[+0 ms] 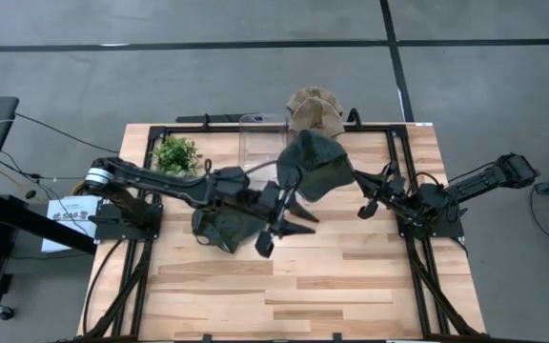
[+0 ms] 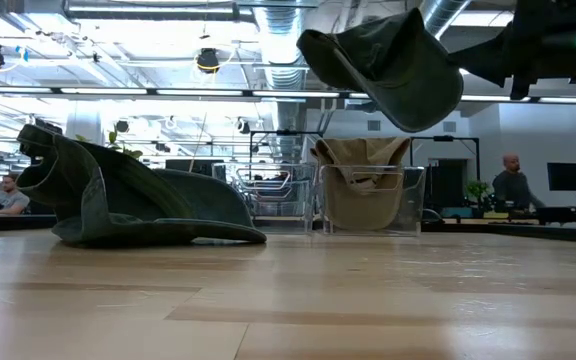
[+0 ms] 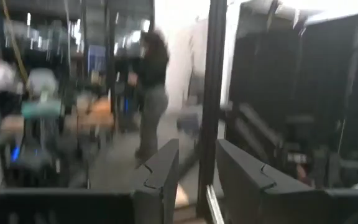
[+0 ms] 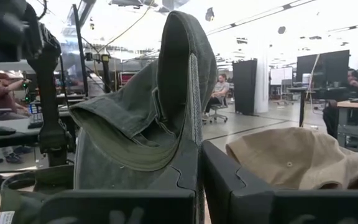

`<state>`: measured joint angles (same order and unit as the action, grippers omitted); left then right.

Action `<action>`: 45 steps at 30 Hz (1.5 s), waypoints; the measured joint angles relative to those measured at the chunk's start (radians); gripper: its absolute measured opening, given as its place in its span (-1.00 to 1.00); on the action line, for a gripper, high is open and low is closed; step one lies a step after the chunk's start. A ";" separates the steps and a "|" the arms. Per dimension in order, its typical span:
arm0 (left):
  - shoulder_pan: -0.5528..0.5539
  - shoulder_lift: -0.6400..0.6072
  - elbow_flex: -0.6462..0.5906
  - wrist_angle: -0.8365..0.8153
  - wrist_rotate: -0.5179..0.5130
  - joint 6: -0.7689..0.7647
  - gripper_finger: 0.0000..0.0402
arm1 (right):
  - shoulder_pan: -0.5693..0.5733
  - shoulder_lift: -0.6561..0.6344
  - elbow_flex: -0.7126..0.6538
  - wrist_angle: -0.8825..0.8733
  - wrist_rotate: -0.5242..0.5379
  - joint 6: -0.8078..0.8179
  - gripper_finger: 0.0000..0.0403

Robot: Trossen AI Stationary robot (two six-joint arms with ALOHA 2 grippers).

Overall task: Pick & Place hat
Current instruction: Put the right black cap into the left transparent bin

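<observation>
**High, low and wrist views: hat lifted over the table.**

- The right gripper (image 4: 199, 149) is clamped tight on the green hat (image 1: 317, 164), with the fabric pinched between its two fingers.
- In the high view the green hat hangs clear of the table (image 1: 351, 276), at the upper middle of the frame. In the low view it sits at the top centre, with open air beneath it.
- The left gripper (image 3: 196, 144) lies at the frame centre of the high view, its arm reaching in from the left. Its fingers stand partly apart, and nothing shows between them.
- A second green hat (image 2: 138, 200) lies slumped on the wood at the left of the low view. In the high view it is just beside the left arm, left of centre.
- A tan hat (image 1: 313, 110) rests at the table's upper edge. In the low view it appears through the walls of a clear box (image 2: 368, 200); whether it sits inside cannot be told.
- A small plant (image 1: 176, 154) stands near the upper left corner of the table.
- The lower half of the tabletop in the high view is bare planks out to its black frame rails.
</observation>
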<state>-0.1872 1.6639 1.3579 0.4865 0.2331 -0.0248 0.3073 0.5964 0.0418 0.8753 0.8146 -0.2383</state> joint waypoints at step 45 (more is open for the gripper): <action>0.106 -0.018 -0.451 0.361 -0.723 -0.267 -0.47 | -0.216 0.499 0.206 0.476 -0.164 -0.070 -1.00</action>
<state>-0.0811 1.6463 0.9070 0.8472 -0.4895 -0.2916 0.0908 1.0950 0.2480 1.3512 0.6503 -0.3079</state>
